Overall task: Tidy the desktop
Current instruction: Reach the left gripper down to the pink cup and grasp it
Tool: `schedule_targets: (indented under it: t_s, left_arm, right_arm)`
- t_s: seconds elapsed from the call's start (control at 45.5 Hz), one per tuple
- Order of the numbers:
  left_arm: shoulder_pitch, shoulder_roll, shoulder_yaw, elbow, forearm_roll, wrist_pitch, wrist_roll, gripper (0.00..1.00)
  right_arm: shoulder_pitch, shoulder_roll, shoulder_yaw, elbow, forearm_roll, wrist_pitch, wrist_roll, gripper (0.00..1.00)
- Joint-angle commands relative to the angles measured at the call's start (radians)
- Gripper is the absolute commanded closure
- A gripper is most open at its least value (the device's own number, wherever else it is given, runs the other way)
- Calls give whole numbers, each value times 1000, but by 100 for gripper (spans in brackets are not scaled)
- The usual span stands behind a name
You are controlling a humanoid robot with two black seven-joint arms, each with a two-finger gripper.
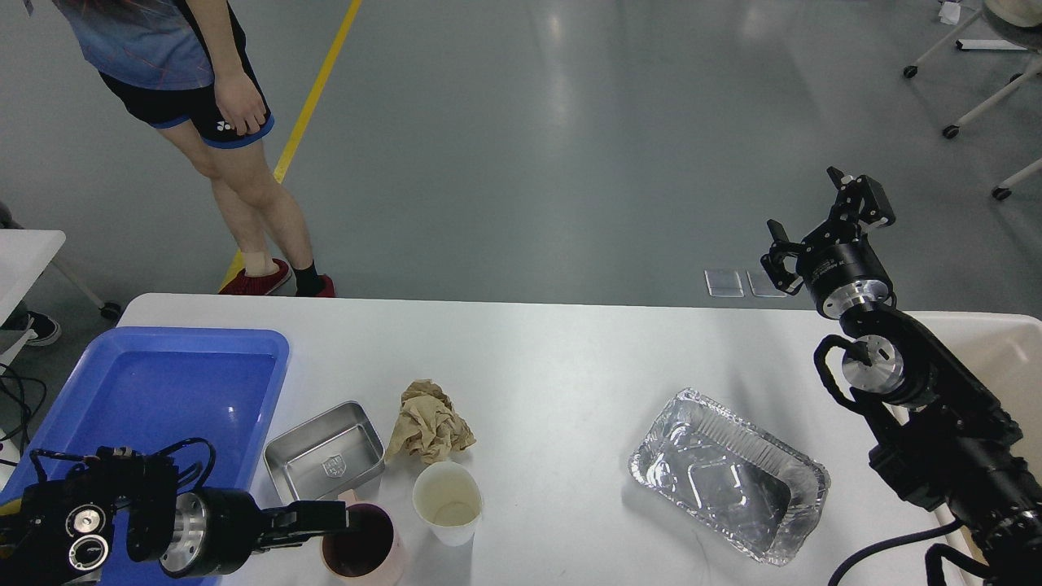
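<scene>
One surface: the wide white glossy desktop [553, 358] fills the lower half of the head view, its rounded far corner at 10 o'clock.
Left arm pose: it lies low and level from 8 o'clock, and the left gripper [338, 518] has its fingers at the rim of a pink mug with a dark inside [362, 553].
Left grip: whether the fingers pinch the rim, I cannot tell.
Right arm pose: it rises from 4 o'clock, with the right gripper [814, 218] lifted beyond the desktop's far edge, fingers spread apart and holding nothing.
Cut off: the mug's base is cut by the frame; a beige plastic bin [997, 346] sits partly behind the right arm.
Around the left gripper: a rectangular steel tray [326, 450] at 12 o'clock, a crumpled brown paper [427, 423] and a white paper cup [447, 500] toward 2, and a blue plastic tub [163, 391] at 10.
Further off: a crinkled foil tray [728, 476] lies at 3 o'clock, well apart.
</scene>
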Motion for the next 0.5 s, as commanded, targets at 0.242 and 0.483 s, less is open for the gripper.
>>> schedule_targets:
  t_s: [0.242,0.483]
  left_arm:
    - [22,-36,1,26,2,9,0,26]
    - [27,-37,-1,29,7,9,0,40]
  right_arm:
    - [-1,0,0,-5,0,2,1,0]
    - [-1,1,0,-6,-2,2,1,0]
